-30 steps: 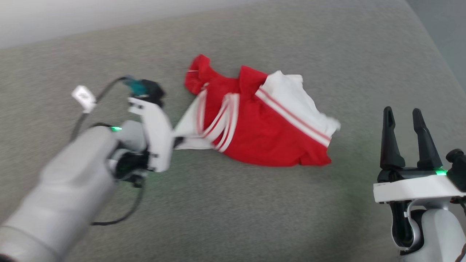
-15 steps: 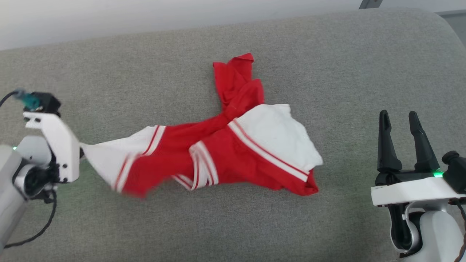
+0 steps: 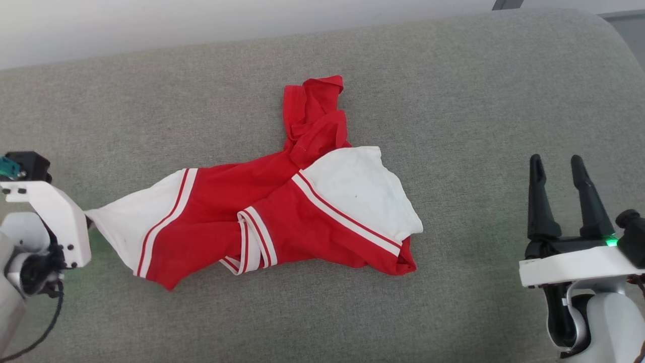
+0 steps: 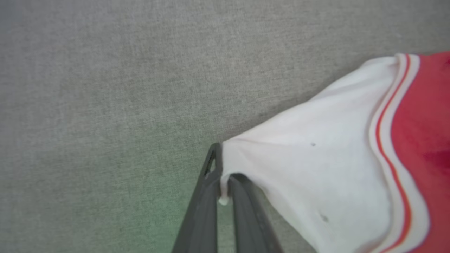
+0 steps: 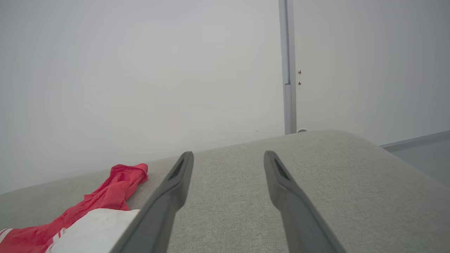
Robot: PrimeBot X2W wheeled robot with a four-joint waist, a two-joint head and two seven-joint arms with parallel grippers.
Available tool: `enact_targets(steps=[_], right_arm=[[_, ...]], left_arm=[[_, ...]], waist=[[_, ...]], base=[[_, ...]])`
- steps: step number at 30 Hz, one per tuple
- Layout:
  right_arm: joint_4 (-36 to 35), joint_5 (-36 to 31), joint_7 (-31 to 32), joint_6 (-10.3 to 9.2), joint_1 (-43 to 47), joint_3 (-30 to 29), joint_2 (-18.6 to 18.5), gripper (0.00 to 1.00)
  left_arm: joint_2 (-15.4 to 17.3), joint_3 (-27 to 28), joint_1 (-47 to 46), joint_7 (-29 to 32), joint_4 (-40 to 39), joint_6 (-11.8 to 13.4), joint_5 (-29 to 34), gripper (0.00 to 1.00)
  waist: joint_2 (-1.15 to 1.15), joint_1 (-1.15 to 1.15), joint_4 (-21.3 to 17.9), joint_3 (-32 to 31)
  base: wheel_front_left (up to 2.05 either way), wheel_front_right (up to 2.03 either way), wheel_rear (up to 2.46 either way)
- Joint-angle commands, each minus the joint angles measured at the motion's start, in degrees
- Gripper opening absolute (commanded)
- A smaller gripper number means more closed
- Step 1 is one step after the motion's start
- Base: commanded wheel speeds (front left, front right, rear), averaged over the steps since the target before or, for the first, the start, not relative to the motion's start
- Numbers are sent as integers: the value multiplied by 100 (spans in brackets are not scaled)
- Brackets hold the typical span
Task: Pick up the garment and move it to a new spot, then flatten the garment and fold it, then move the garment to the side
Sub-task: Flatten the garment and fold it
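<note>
The garment point(image 3: 312, 222), a bright red shirt with white sleeve ends and striped trim, lies crumpled in the middle of the grey cushion point(image 3: 478, 101). One white sleeve is drawn out taut to the left. My left gripper point(image 3: 86, 219) is at the far left, shut on that sleeve's tip. In the left wrist view its dark fingers point(image 4: 207, 196) pinch the garment's point(image 4: 316, 165) white edge just above the cushion. My right gripper point(image 3: 558, 166) stands open at the lower right, apart from the garment and holding nothing. The right wrist view shows the right gripper point(image 5: 228, 156) with its fingers spread and the garment point(image 5: 105, 196) at lower left.
The cushion's rounded far-right corner point(image 3: 604, 30) drops off toward the floor. A pale wall point(image 5: 140, 70) runs behind the cushion, with a vertical white strip point(image 5: 288, 70) on it. A black cable point(image 3: 35, 338) loops below my left wrist.
The left gripper has pulled the white sleeve further left, and the garment has stretched out and slid leftward. The head camera shifted early on. The right gripper has stayed open and still.
</note>
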Motion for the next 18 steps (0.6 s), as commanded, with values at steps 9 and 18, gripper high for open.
enact_targets(steps=[9,18], right_arm=[[287,-26,-31,-1,-19,502,-352,100],[862,246,539,-1,-316,1361,-1130,100]], left_arm=[[-232,30,159,-916,272,-54,181,100],[-591,117,541,-2682,81,373,573,100]], waist=[[0,0,185,-115],[0,0,750,-310]], base=[[0,0,0],[0,0,0]])
